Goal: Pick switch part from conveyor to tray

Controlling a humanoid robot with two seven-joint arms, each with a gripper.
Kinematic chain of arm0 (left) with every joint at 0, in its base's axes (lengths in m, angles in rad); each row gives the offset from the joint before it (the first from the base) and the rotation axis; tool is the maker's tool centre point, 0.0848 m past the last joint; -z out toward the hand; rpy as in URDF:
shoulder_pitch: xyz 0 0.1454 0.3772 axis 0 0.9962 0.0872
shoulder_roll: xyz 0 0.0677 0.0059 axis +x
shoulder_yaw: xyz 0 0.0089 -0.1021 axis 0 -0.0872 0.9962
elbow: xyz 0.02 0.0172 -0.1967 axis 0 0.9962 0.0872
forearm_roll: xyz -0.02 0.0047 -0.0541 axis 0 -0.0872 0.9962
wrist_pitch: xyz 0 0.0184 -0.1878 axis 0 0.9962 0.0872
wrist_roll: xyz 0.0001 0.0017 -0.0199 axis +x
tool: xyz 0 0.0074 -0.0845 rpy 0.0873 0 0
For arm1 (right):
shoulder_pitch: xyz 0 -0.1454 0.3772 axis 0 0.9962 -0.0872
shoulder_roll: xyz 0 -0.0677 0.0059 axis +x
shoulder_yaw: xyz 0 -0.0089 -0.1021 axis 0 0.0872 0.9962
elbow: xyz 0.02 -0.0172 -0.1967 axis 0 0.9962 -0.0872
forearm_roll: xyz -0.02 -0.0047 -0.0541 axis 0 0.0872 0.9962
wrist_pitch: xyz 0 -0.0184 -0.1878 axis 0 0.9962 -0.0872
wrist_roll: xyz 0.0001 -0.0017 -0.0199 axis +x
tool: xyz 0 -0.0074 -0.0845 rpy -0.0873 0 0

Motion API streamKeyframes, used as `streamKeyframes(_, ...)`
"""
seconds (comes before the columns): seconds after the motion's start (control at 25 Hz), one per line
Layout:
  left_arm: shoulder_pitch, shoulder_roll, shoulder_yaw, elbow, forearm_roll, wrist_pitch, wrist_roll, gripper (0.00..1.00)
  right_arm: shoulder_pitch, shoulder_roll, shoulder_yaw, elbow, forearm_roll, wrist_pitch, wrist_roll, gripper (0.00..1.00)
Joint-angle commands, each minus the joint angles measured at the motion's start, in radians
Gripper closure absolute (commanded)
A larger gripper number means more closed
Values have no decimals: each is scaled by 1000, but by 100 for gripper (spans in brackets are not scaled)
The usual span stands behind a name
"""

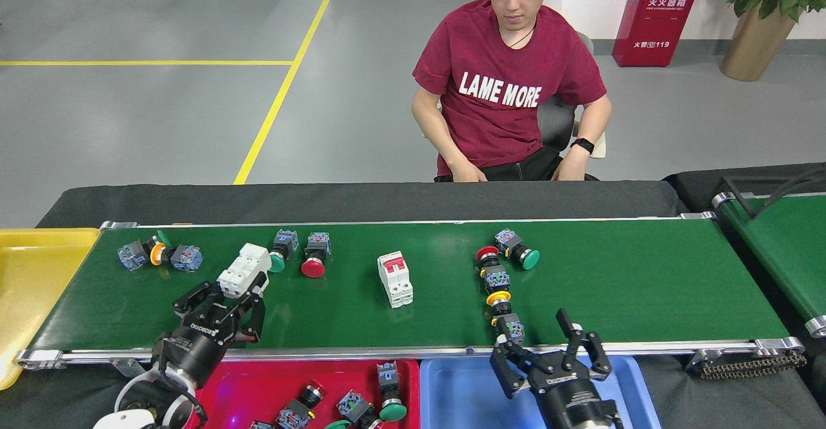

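Observation:
The conveyor [606, 287] is a long green belt carrying several switch parts. My left gripper [236, 288] is shut on a white breaker [245, 266] above the belt's left part. My right gripper [533, 340] stands open at the belt's near rail, just right of a yellow-capped push button [501, 301] and its grey contact block [512, 328]. Further along the belt are a second white breaker with a red toggle [395, 279], a green button [279, 253], a red button [314, 259] and a small cluster at the far left [159, 254]. Below the rail are a red tray [222, 387] and a blue tray [455, 393].
A red-capped [486, 256] and a green-capped button [520, 253] lie behind the yellow one. The red tray holds several push buttons [385, 395]. A yellow tray [26, 274] sits off the belt's left end. A person in a red shirt [510, 93] sits behind the table. A second green belt [784, 248] is at the right.

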Motion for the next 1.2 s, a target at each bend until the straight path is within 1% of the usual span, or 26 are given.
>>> streamKeyframes(0.0,29,22,11,-47,19,-65,4,98,-50,19,7,28,1,43,1,2)
streamKeyframes(0.04,60,26,12,-62,26,-85,4,98,-86,34,7,65,1,51,4,4)
streamKeyframes(0.08,83,29,14,-77,32,-101,4,98,-116,43,7,102,1,51,12,9)
streamKeyframes(0.16,109,30,15,-96,35,-112,4,97,-159,40,13,159,-5,39,44,35)
streamKeyframes(0.2,113,30,15,-99,35,-112,4,97,-175,39,26,186,-5,37,57,43)
streamKeyframes(0.24,115,30,15,-99,35,-112,4,97,-185,34,49,206,-6,34,58,45)
streamKeyframes(0.36,115,29,34,-99,35,-112,4,97,-188,29,95,219,-6,22,58,43)
streamKeyframes(0.4,115,24,48,-100,35,-112,4,97,-188,29,98,219,-6,19,58,45)
streamKeyframes(0.44,115,27,60,-99,37,-112,4,97,-191,29,98,216,-8,13,58,53)
streamKeyframes(0.48,115,27,74,-100,42,-112,4,97,-194,29,98,211,-9,0,58,65)
streamKeyframes(0.52,115,27,83,-100,42,-112,4,97,-201,29,98,211,-8,-17,57,83)
streamKeyframes(0.56,115,30,94,-100,43,-114,4,97,-204,29,98,211,-8,-26,58,99)
streamKeyframes(0.68,115,32,115,-100,43,-117,4,97,-201,29,98,196,-9,-43,60,99)
streamKeyframes(0.76,115,32,117,-102,43,-117,4,97,-188,20,96,139,-11,-79,64,99)
streamKeyframes(0.8,113,32,118,-105,43,-117,4,97,-159,-12,93,56,-17,-139,66,99)
streamKeyframes(0.84,113,32,120,-105,43,-117,4,97,-127,-35,92,4,-37,-182,72,98)
streamKeyframes(0.92,113,32,120,-108,43,-117,4,97,-49,-96,92,-140,-106,-317,89,98)
streamKeyframes(0.96,115,32,120,-111,43,-117,4,97,-15,-122,92,-191,-124,-374,90,96)
streamKeyframes(1.04,115,30,120,-117,43,-117,4,97,25,-135,93,-219,-129,-455,89,94)
streamKeyframes(1.12,115,30,117,-119,45,-117,4,97,37,-130,93,-217,-129,-520,90,90)
streamKeyframes(1.16,113,29,115,-120,45,-117,4,97,42,-124,102,-214,-131,-532,92,81)
